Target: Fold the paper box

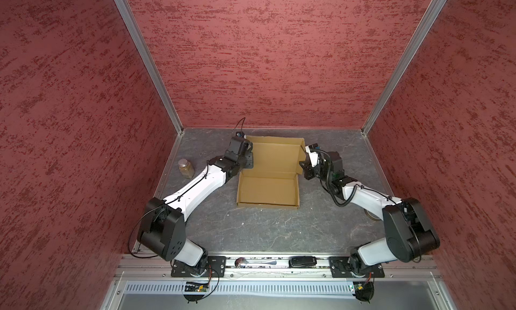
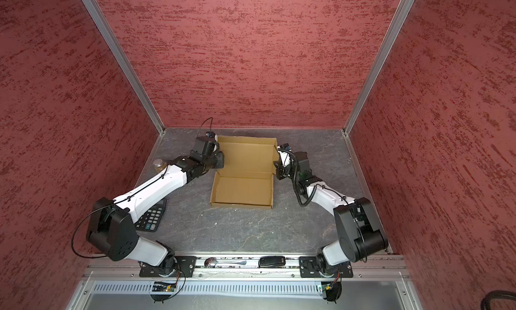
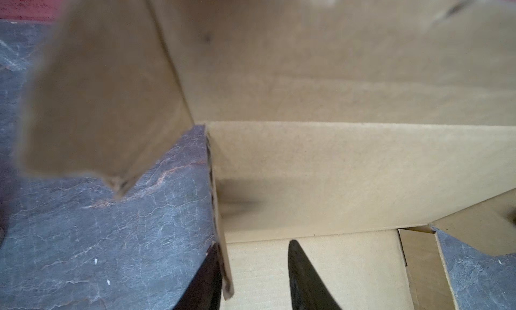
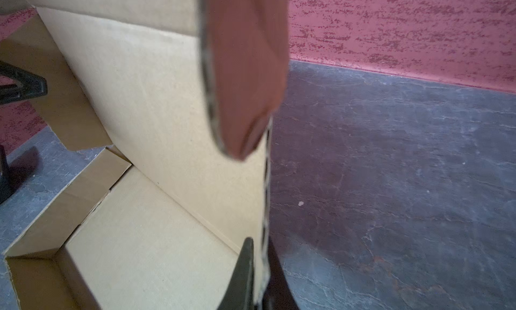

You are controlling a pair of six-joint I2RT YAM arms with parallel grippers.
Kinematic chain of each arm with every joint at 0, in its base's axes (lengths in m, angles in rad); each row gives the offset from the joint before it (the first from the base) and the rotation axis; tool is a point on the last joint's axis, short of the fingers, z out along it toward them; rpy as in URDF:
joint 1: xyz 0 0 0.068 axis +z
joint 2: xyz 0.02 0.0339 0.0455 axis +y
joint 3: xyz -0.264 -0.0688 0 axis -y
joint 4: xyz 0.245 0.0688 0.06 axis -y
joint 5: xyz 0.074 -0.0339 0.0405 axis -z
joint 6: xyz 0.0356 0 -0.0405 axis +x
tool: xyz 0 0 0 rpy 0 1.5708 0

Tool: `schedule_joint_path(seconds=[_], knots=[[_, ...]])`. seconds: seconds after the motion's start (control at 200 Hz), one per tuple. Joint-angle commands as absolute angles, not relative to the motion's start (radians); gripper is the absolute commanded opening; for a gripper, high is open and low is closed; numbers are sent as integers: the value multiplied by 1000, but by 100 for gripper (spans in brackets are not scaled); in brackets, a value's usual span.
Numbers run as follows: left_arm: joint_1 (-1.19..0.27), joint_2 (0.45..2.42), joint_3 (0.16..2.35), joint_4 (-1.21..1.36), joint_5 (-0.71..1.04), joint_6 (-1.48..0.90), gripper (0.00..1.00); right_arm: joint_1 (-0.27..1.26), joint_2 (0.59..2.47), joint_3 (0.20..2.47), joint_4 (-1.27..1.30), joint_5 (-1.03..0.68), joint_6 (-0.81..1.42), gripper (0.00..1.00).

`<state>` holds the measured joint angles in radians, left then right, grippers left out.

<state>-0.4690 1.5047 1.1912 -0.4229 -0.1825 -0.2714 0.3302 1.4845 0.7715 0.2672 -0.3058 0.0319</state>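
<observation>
grey slate tabletop (image 1: 265,230) — paper box (image 1: 268,191) half-formed, left fingers (image 3: 303,278) apart astride its wall, right fingers (image 4: 243,275) clamped on its edge

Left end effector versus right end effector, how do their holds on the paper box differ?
The left end effector stands open, astride one lid edge of the paper box without clamping it; the right end effector is shut, pinching the opposite lid edge. Both sit at the raised lid's sides.
</observation>
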Motion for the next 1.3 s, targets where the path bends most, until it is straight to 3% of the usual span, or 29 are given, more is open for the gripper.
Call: schedule_joint_path(seconds=[0.0, 0.671, 1.297], knots=[[-464, 1522, 1221, -426, -172, -241, 39, 342, 1470, 789, 305, -344, 15, 9], [-434, 1499, 1167, -426, -178, -245, 39, 325, 1532, 943, 142, -343, -72, 6], [-359, 1522, 1217, -427, -199, -209, 44, 309, 1586, 953, 150, -396, -86, 5]])
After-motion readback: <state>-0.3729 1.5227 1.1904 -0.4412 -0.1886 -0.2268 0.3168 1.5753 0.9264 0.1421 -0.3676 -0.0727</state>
